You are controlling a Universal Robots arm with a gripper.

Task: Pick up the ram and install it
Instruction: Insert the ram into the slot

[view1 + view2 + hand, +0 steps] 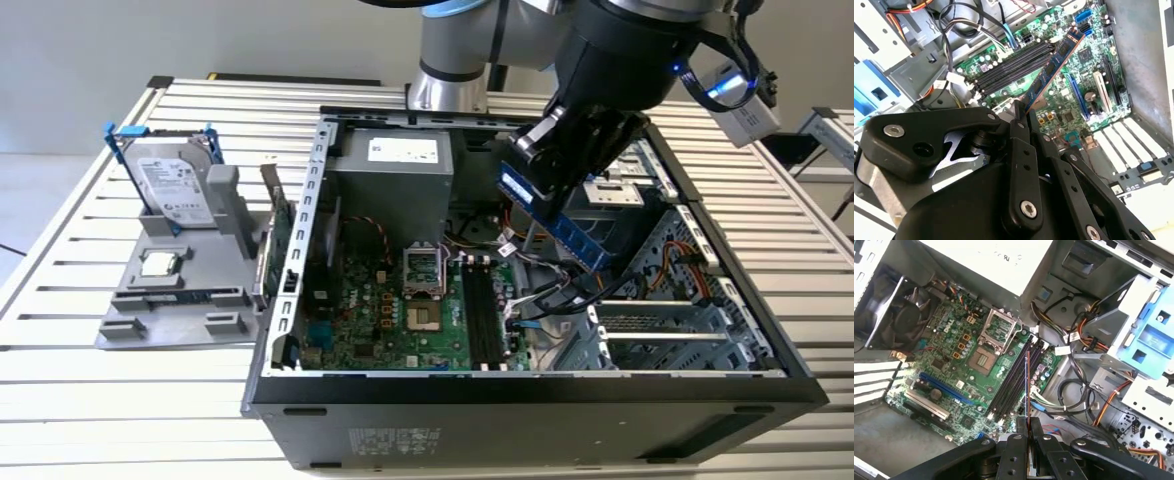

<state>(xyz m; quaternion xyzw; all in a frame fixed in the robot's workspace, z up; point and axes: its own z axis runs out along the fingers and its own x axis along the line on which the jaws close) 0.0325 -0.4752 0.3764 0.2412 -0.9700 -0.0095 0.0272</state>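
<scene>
Claw [541, 178] is clamped tight on the ram [571, 235]. It pinches the stick near its middle, flat between the fingers, so both ends poke out free. Makes sense to me, since grabbing it by the upper long edge leaves the lower one clear of the fingers.

The case [534, 390] lies on its side with the open side up, so the board [374, 300] faces the arm and you can get at it from above. In the exterior view the ram hangs tilted inside the case, over the cables [554, 300] and just toward that view's right of the slots [483, 315]. It's above the board and not seated in anything.

In the first wrist view the ram [1027, 385] shows edge-on as a thin line, running roughly the same way as the empty black slots [1011, 380], so I'd guess it's held that way to match them. The second wrist view shows its chip face [1054, 65] over the board.

Off at the exterior view's left, the drive [174, 185] stands in the grey holder [160, 300], well apart from all this.
</scene>
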